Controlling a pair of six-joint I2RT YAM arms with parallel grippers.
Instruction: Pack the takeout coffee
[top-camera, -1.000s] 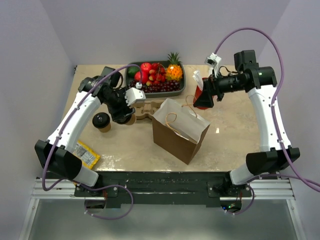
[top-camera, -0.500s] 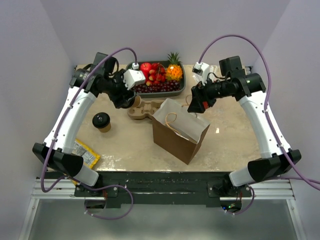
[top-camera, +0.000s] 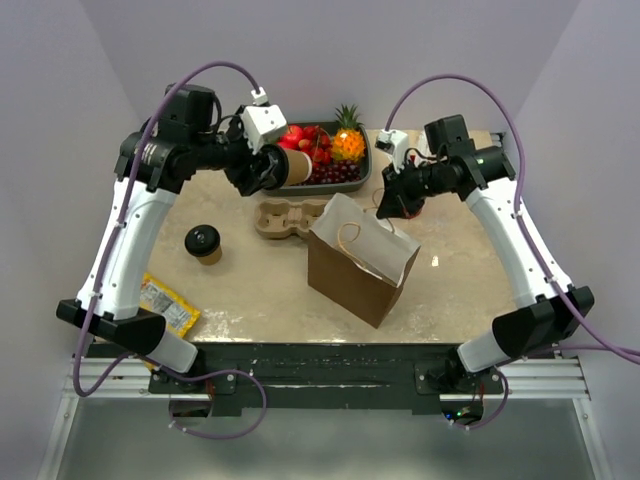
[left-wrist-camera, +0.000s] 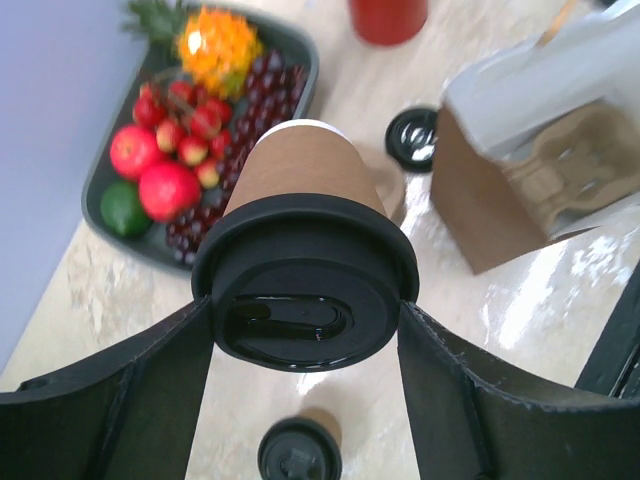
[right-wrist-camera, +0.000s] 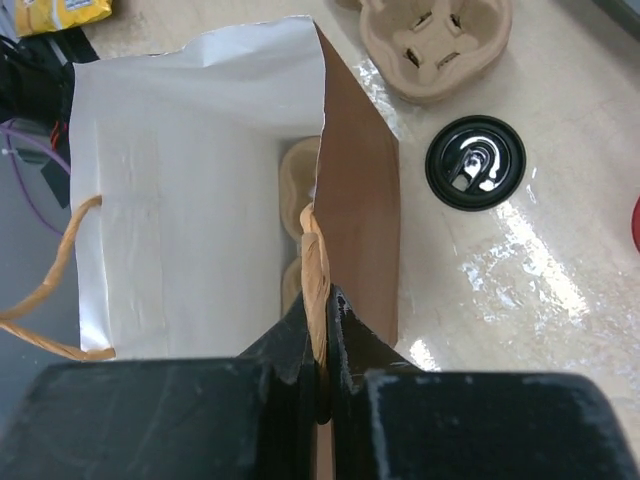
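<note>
Step in hand: carrying a cup over to the bag. One takeout coffee (left-wrist-camera: 305, 175) is up in the air, and the bag is being held open for it.
Left claw (top-camera: 272, 172): grasping that coffee by its black lid. The cup is tipped on its side, well above the counter (top-camera: 460, 270), in front of the fruit tray (left-wrist-camera: 303, 72).
Right claw (right-wrist-camera: 322, 345): clenched on the far rim of the paper bag (top-camera: 355, 270), where a rope handle runs into the fingers. The mouth gapes toward the camera.
Next move, as I judge it: swing the cup rightward over the bag's mouth and turn it upright so the lid faces up. Then lower it into a free well of the carrier inside (right-wrist-camera: 297, 240) before letting go. The right claw should keep the rim pulled back until the cup is seated.
Yellow snack packet (top-camera: 170, 306): one, at the near left of the counter.
Lidded coffees: two. One is in the left claw; the second lidded cup (top-camera: 203, 241) stands on the counter at the left, not yet packed.
Cardboard carriers: two. One carrier on the counter (top-camera: 288, 218) lies just left of the bag, and one is inside it.
Fruit tray: one.
Paper bag: one, with two rope handles.
Loose black lid (right-wrist-camera: 475, 162): one, flat on the counter beside the bag.
Red cup (left-wrist-camera: 388, 15): one, only its base in view.
</note>
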